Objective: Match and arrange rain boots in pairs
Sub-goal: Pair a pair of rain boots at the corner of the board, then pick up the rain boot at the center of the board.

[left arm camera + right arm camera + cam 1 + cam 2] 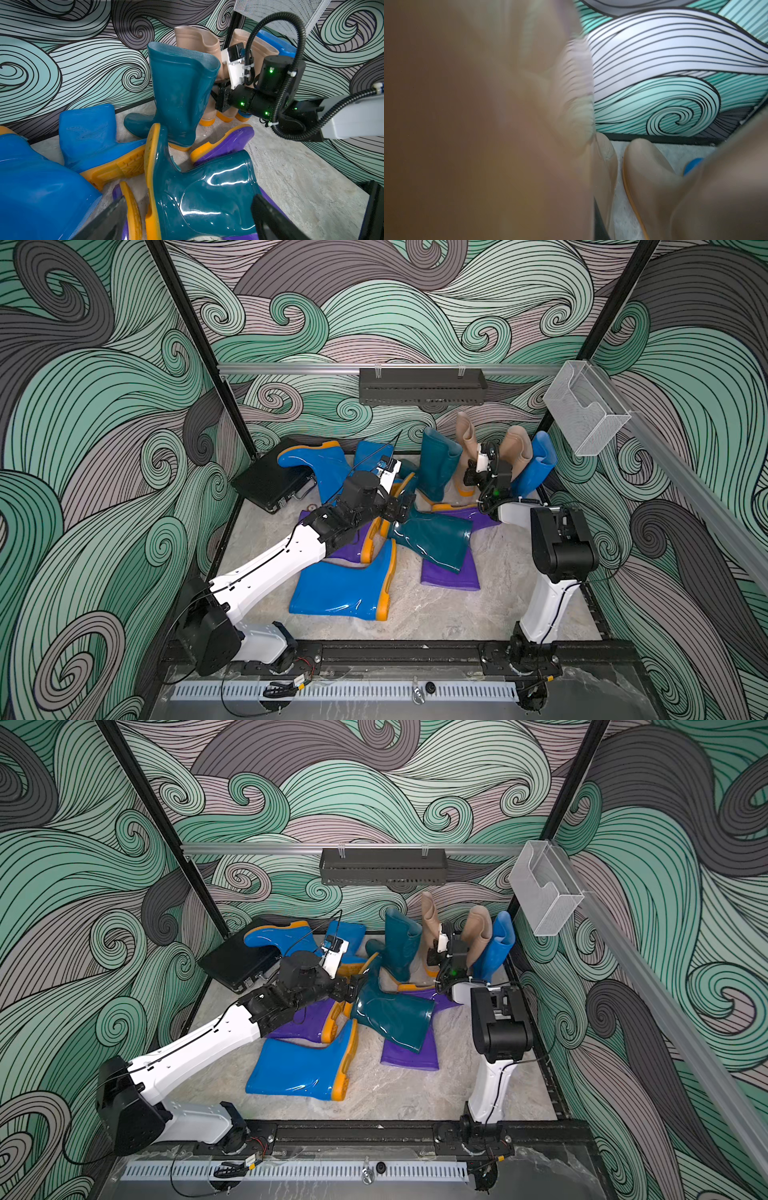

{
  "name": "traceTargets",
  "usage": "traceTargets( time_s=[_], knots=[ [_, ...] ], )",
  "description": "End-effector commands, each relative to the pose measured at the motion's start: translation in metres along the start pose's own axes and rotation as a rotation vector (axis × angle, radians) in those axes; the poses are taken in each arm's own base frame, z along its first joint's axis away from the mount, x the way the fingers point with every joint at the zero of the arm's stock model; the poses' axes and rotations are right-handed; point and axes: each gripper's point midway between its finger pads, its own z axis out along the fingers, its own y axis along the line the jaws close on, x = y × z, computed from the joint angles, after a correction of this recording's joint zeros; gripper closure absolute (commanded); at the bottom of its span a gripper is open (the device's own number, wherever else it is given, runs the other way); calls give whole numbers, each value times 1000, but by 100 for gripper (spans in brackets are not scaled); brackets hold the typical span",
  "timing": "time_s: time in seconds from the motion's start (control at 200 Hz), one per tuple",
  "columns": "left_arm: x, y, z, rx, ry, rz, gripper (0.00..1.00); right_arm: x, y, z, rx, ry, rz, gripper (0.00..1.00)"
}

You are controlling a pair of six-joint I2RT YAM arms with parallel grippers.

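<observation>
Rain boots crowd the back of the marble floor. A dark teal boot (434, 539) (207, 197) lies on its side across a purple one (451, 574). My left gripper (401, 510) (187, 220) is open, its jaws in the air above this teal boot. Its match (438, 464) (180, 93) stands upright behind. Two beige boots (465, 435) (519, 448) and a blue boot (538, 464) stand at the back right. My right gripper (471, 477) is shut, lying against the left beige boot's shaft (488, 124), which fills the left half of the right wrist view.
A blue boot (345, 585) lies in front, a second purple boot (353, 549) under my left arm, and two more blue ones (309, 464) (372, 454) at the back left. A black case (266, 483) sits in the left corner. A black metal tray and a silver mesh basket hang on the walls.
</observation>
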Motion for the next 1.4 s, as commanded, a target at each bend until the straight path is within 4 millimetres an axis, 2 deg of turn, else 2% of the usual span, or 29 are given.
traceTargets(
  time_s=[0.0,0.15,0.33,0.44,0.66,0.69,0.786,0.891,1.001,1.096,1.166,1.221,1.296,1.396],
  knots=[
    [-16,3,0,-14,-42,-1,6,-51,-9,-19,60,-170,-14,100],
    [-17,2,-4,-10,-47,9,6,-44,-15,-39,101,-144,-52,100],
    [-10,3,-5,-12,-36,16,6,-19,-31,-59,169,-100,-59,100],
    [-6,5,-9,-17,-34,11,6,-15,-43,-70,225,-92,-50,100],
    [2,8,-15,-28,-26,7,6,-13,-48,-76,240,-67,-56,100],
    [4,8,-15,-27,-21,5,5,-14,-48,-77,233,-66,-51,91],
    [8,9,-17,-30,-14,0,5,-19,-35,-78,134,-33,-39,43],
    [9,9,-20,-33,-6,3,5,-37,-24,-87,79,-47,-35,25],
    [6,13,-26,-51,-15,7,5,-67,-20,-106,66,-81,-27,21],
    [9,18,-28,-71,-1,11,4,-93,-15,-132,56,-114,-28,20],
    [15,24,-27,-83,25,-1,4,-107,-4,-151,16,-135,-45,20],
    [22,29,-23,-83,51,-16,4,-116,14,-163,-47,-135,-78,20],
    [31,36,-15,-84,89,-45,4,-117,41,-174,-133,-107,-113,20],
    [37,42,-4,-68,105,-110,5,-102,71,-172,-232,-53,-112,20]
  ],
)
